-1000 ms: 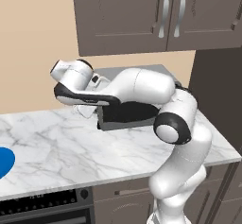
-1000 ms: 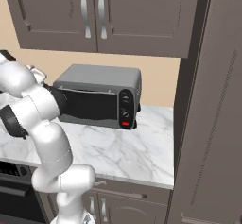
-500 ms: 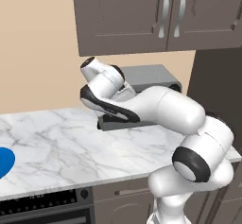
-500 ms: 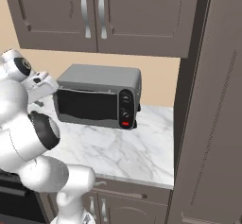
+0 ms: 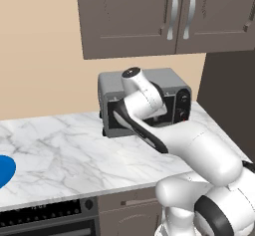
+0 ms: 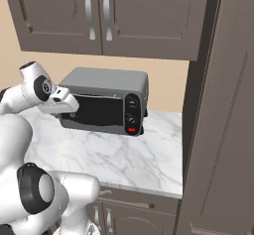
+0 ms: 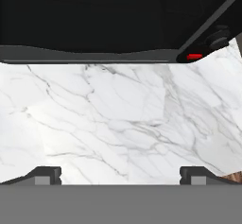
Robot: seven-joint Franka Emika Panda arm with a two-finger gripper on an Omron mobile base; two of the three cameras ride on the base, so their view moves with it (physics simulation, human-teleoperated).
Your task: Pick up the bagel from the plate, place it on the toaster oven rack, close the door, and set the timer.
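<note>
The toaster oven (image 6: 106, 100) stands at the back of the marble counter, and its dark glass door (image 6: 96, 111) looks shut, so the toaster oven rack is hidden behind it. My gripper (image 6: 63, 109) hangs just in front of the door, a little right of its middle, above the counter. In the hand view the gripper (image 7: 120, 173) is open, its fingertips (image 7: 45, 173) wide apart with nothing between them, and the oven's dark front (image 7: 94, 20) lies ahead. The blue plate (image 5: 5, 170) shows at the counter's left edge, cut off. The bagel is out of view.
Two knobs and a red button (image 6: 131, 129) sit on the oven's right side. Wall cabinets (image 6: 104, 16) hang above the oven. A tall cabinet (image 6: 223, 130) closes the counter on the right. Bare marble (image 5: 64, 150) stretches between the oven and the plate.
The arm has swung right from the oven's left end to the front of the oven. The gripper has stayed open and the oven has not moved.
</note>
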